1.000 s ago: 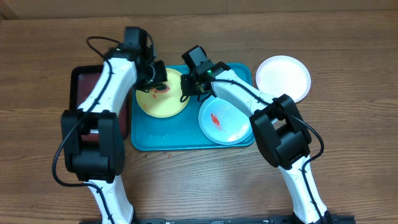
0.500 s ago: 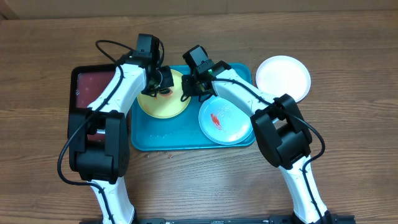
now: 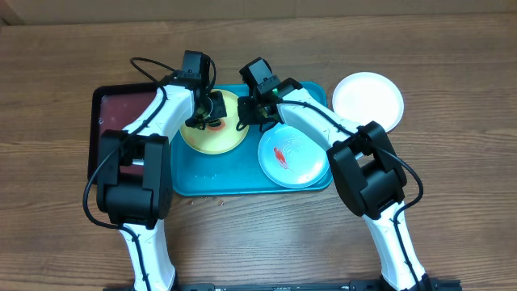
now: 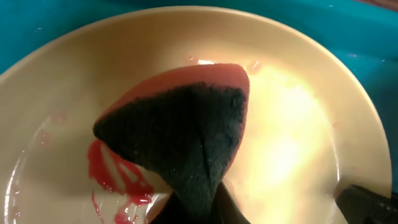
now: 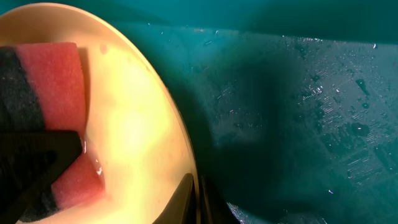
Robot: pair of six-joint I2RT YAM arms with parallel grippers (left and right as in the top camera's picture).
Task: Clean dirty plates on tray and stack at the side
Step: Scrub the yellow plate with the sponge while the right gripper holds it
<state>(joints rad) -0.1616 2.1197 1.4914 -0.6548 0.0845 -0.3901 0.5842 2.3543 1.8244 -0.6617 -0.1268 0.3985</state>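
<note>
The yellow-green plate (image 3: 212,134) lies at the left of the turquoise tray (image 3: 234,182) and has red smears (image 4: 115,177). My left gripper (image 3: 212,113) is shut on a red sponge with a dark scouring face (image 4: 186,127), pressed on this plate. My right gripper (image 3: 245,120) is shut on the plate's right rim (image 5: 194,186). The sponge also shows in the right wrist view (image 5: 53,81). The pale mint-blue plate (image 3: 292,155) with a red smear lies at the tray's right. The white plate (image 3: 367,99) lies on the table right of the tray.
A dark maroon black-rimmed tray (image 3: 117,113) lies left of the turquoise tray, partly under my left arm. Water drops lie on the turquoise tray's floor (image 5: 311,93). Small crumbs lie on the wooden table (image 3: 266,234) in front of the tray.
My left gripper with the sponge has moved down onto the yellow-green plate. The right gripper has held the plate's rim without moving.
</note>
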